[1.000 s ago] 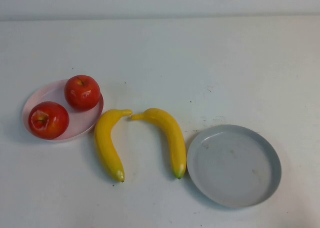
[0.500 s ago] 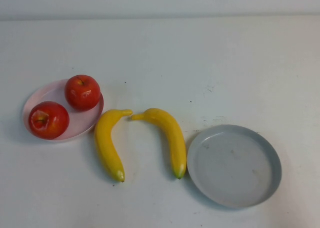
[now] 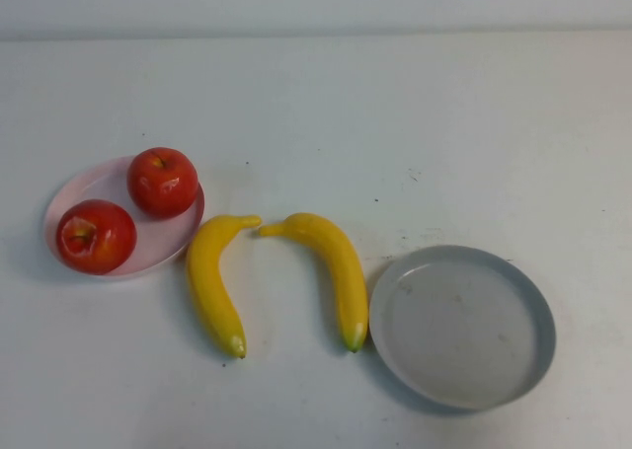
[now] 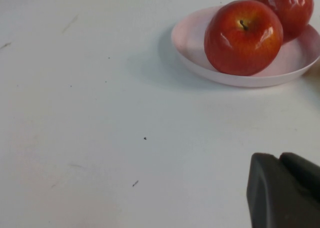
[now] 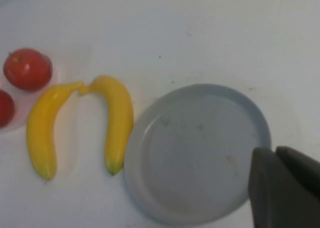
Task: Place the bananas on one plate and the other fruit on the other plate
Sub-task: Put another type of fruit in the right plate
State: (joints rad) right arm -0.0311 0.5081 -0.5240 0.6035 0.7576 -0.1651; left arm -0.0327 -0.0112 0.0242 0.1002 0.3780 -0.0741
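Observation:
Two red apples (image 3: 162,181) (image 3: 96,235) sit on the pale pink plate (image 3: 71,188) at the left. Two yellow bananas (image 3: 213,283) (image 3: 334,271) lie on the table between the plates, their stem ends nearly touching. The grey-blue plate (image 3: 462,326) at the right is empty. Neither gripper shows in the high view. My left gripper (image 4: 280,158) is shut and empty over bare table, short of the pink plate (image 4: 190,42) and apples (image 4: 243,36). My right gripper (image 5: 275,150) is shut and empty high above the table, short of the grey-blue plate (image 5: 195,153), with the bananas (image 5: 117,115) beyond it.
The white table (image 3: 395,123) stretches back to a pale wall. The right banana's tip lies right next to the grey-blue plate's rim. The left banana lies close to the pink plate's rim.

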